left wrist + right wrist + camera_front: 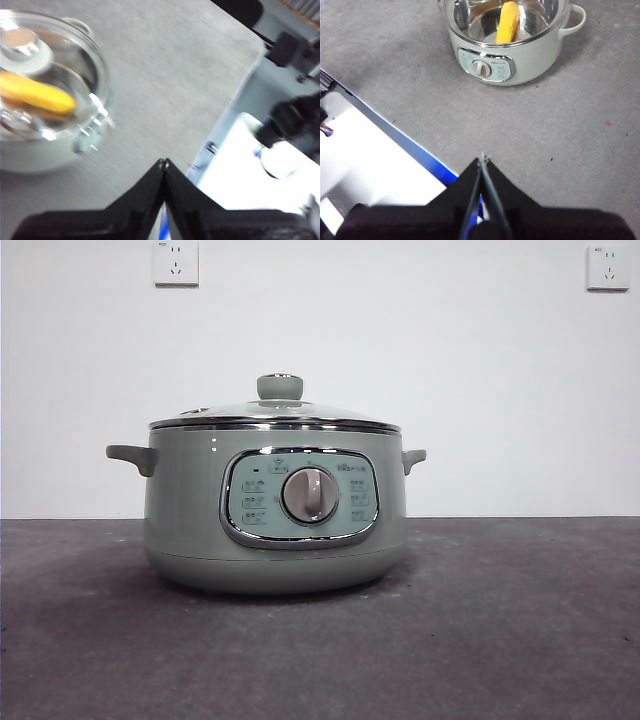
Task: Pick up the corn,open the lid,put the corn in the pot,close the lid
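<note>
The grey table [520,640] carries the sage-green pot [190,510], which stands upright with its control panel and silver dial [310,495] facing the front camera. On the pot's rim sits the glass lid [330,416], closed, its green knob [280,387] on top. Inside the pot, seen through the glass, the corn [508,22] lies on the steel bottom. The left gripper [164,162] hangs away from the pot, over the table's edge, its jaws pressed together and holding nothing. The right gripper [482,159] is likewise well apart from the pot, jaws pressed together, empty.
</note>
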Tool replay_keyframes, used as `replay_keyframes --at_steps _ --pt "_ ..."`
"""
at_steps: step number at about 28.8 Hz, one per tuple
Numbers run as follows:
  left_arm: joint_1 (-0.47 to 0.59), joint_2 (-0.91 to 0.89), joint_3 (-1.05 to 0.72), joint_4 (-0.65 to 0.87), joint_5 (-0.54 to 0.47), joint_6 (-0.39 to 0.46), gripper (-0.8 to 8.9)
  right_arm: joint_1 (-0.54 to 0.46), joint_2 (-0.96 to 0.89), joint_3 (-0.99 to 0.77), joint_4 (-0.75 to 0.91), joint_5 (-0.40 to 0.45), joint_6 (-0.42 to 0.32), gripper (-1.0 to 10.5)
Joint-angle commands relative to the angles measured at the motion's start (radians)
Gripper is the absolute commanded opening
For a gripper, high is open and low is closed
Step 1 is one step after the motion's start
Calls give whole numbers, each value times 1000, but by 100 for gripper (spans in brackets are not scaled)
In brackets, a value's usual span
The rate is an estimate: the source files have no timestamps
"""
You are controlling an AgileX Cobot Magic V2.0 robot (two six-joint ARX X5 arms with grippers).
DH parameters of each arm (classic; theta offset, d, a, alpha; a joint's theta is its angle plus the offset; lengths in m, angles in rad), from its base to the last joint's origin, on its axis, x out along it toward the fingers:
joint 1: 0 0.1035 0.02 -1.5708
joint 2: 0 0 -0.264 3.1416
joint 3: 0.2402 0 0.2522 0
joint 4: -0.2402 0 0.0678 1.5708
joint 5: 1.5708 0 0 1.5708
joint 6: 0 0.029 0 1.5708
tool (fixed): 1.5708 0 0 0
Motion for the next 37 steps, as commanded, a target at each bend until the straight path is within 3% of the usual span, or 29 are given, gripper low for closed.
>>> replay_keyframes --at_steps 1,5,10,17,22,29,37 --pt "14 -1 1 79 -15 45 -2 1 -2 -11 -24 1 -1 1" --pt "40 -19 -3 227 -47 151 -2 1 -2 -11 -24 1 -1 1" --pt "172 -89 -31 402 -58 250 -2 1 -2 -11 -24 1 -1 1" --pt "369 -327 -320 702 -77 218 -2 1 -2 -11 -24 1 -1 1" --pt "434 -537 -652 888 -274 163 -2 1 -2 -11 -24 1 -1 1" --pt "450 -756 -1008 946 -299 105 -2 1 -2 -11 -24 1 -1 1" --pt "450 -903 -1242 947 -321 27 -2 1 -2 -11 -24 1 -1 1"
